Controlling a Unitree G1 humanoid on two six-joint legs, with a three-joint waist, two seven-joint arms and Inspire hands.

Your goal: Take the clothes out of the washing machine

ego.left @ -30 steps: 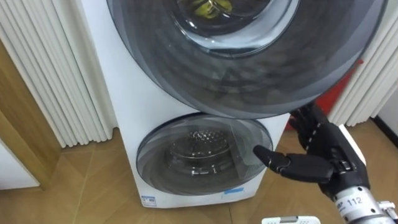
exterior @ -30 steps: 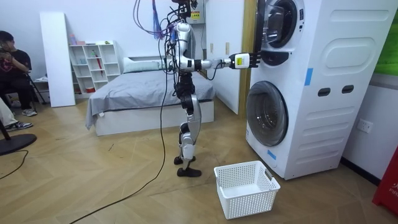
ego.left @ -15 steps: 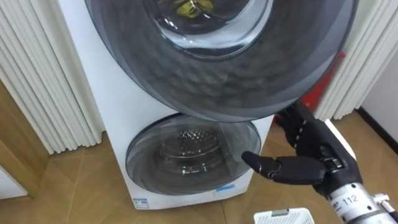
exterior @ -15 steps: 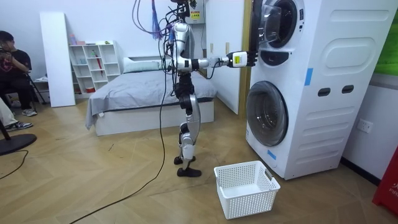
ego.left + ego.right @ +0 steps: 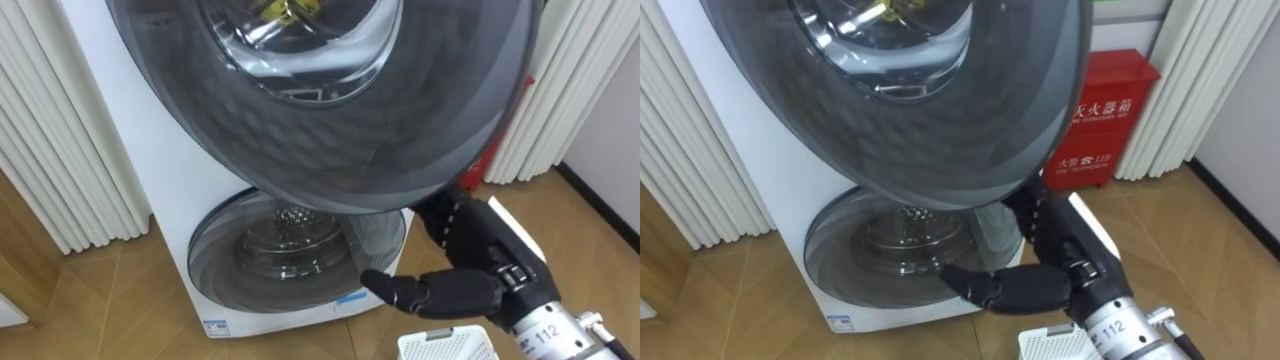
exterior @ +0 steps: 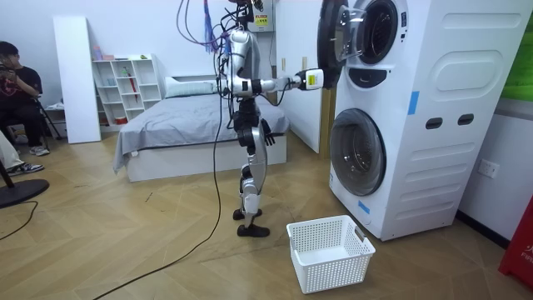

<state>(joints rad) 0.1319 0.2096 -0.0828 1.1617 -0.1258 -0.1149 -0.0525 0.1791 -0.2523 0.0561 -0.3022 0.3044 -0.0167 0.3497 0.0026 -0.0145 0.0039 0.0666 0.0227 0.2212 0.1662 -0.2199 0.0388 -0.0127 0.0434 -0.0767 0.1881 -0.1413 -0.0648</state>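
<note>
The stacked white washing machine (image 6: 433,117) has a round grey upper door (image 5: 330,110) that stands swung partly open. Something yellow (image 5: 285,10) shows through its glass at the top edge. My right hand (image 5: 470,275) is under the door's lower right rim, fingers hooked up behind the rim, thumb pointing left. In the room view I stand facing the machine with my right arm stretched out to the upper door (image 6: 331,42). My left hand (image 6: 268,135) hangs by my hip.
The lower door (image 5: 290,250) is closed and its drum shows no clothes. A white laundry basket (image 6: 329,250) stands on the wood floor in front of the machine. A red box (image 5: 1105,110) stands to the right, a bed (image 6: 191,117) behind me, a seated person (image 6: 17,83) far off.
The upper door has swung further open, away from the machine, with my right hand moving along under its rim. The eye view has shifted with it.
</note>
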